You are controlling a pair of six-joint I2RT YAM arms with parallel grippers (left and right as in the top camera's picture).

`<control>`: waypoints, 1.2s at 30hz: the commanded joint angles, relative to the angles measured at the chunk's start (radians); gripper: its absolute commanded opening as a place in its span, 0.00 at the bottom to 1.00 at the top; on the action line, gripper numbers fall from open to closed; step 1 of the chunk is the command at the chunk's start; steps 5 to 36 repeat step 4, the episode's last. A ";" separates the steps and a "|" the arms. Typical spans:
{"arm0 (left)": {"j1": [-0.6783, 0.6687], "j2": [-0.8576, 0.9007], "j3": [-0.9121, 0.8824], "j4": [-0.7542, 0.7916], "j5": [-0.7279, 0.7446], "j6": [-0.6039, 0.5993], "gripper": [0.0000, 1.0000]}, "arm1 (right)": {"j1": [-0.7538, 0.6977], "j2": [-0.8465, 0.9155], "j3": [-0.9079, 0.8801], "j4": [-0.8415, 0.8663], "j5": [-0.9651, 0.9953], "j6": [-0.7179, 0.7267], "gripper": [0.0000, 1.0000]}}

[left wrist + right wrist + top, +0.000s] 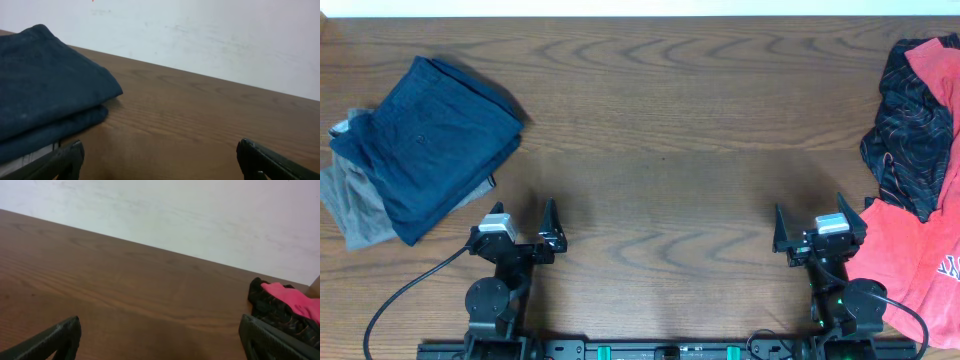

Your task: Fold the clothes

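The folded dark navy shorts [435, 145] lie at the far left on top of a grey garment [355, 205]; they also show in the left wrist view [45, 95]. A coral-red garment [915, 240] and a black red-patterned piece [910, 140] lie heaped at the right edge; both show in the right wrist view [287, 307]. My left gripper [520, 232] is open and empty near the front edge, to the right of the navy stack. My right gripper [817, 228] is open and empty, just left of the coral-red garment.
The wooden table [660, 150] spans the view. A pale wall [200, 35] rises behind its far edge. Black cables [400, 300] run from the grippers outward to the front edge.
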 commanded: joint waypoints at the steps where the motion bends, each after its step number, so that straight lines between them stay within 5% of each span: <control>1: -0.002 -0.006 -0.009 -0.047 -0.018 0.016 0.98 | 0.011 -0.006 -0.004 -0.001 -0.003 -0.009 0.99; 36: -0.002 -0.006 -0.009 -0.047 -0.018 0.016 0.98 | 0.011 -0.006 -0.004 -0.001 -0.003 -0.009 0.99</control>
